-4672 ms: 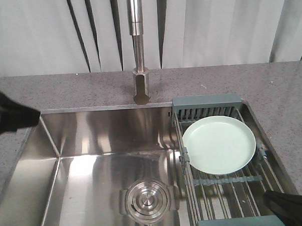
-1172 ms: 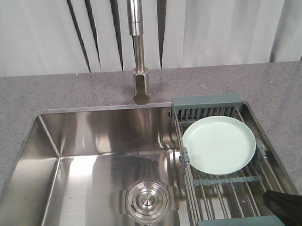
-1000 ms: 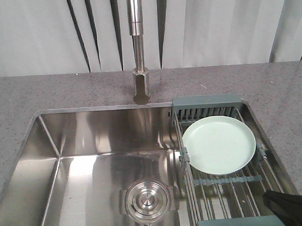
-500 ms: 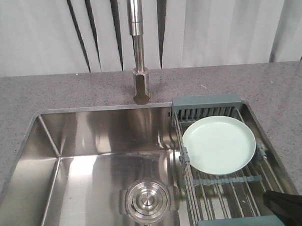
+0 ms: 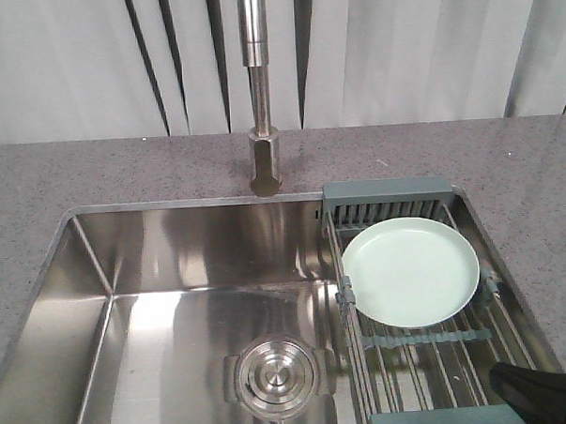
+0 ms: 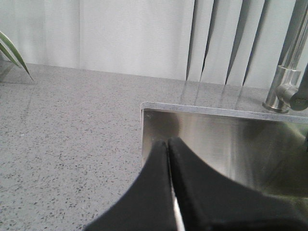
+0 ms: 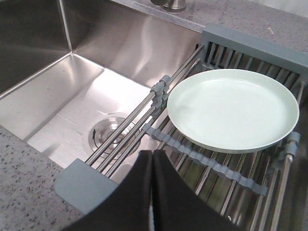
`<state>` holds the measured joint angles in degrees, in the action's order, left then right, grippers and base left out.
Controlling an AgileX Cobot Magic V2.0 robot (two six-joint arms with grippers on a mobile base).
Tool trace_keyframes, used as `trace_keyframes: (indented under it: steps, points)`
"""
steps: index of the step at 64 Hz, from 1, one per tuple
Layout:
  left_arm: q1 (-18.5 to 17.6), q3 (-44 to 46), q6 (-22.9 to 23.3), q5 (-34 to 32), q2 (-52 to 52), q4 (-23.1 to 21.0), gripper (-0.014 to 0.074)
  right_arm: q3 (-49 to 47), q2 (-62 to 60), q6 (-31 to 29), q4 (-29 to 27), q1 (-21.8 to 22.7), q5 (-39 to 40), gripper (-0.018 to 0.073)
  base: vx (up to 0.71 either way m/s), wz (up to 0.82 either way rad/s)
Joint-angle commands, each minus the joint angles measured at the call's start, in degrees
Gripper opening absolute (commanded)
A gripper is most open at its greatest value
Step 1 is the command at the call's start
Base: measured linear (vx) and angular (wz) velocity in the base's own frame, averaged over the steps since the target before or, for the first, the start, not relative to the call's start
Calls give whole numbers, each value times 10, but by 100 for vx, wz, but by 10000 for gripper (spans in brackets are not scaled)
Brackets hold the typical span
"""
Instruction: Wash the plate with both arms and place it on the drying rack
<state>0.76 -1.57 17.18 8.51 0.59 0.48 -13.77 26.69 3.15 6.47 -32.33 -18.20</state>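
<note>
Lying flat on the drying rack (image 5: 430,360), the plate (image 5: 411,271) stays put while the left end effector (image 6: 168,144), shut and empty, has left the front view, the right end effector (image 7: 152,156) likewise shut and empty, so the task looks finished.

Kitchen: steel sink (image 5: 154,274) set in speckled grey counter (image 5: 122,172), tall tap (image 5: 259,91), drying rack (image 5: 407,263)

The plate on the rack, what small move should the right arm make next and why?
Probably keep the right pincer shut and ease it back away from the near rim of the plate. The plate lies flat on the drying rack, untouched, and the pincer sits just short of it with its jaws closed, so it can leave the plate there.
</note>
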Motion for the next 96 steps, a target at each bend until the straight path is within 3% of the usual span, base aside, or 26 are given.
trace_keyframes:
  steps: [1, 7, 16, 23, 34, 47, 58, 76, 96]
  points:
    - [2, 15, 3, -43, 9, -5, -6, 26, -7, -15, 4, 0, 85, -4, 0, 0]
    - [2, 15, 3, -43, 9, -5, -6, 58, -29, -19, -7, 20, 129, -4, 0, 0]
    - [2, 15, 3, -43, 9, -5, -6, 88, -67, -19, -65, 102, 171, -4, 0, 0]
    - [2, 15, 3, -43, 9, -5, -6, 112, -104, -19, -70, 164, 205, -4, 0, 0]
    - [2, 15, 3, -43, 9, -5, -6, 157, -168, -12, -86, 214, 260, -4, 0, 0]
    - [2, 15, 3, -43, 9, -5, -6, 156, -221, -13, -86, 266, 248, -4, 0, 0]
    - [2, 15, 3, -43, 9, -5, -6, 156, -278, -21, -81, 274, 248, -4, 0, 0]
    - [2, 15, 3, -43, 9, -5, -6, 156, -276, -15, -79, 304, 253, -4, 0, 0]
    - [2, 15, 3, -43, 9, -5, -6, 155, -276, -15, -83, 304, 253, -4, 0, 0]
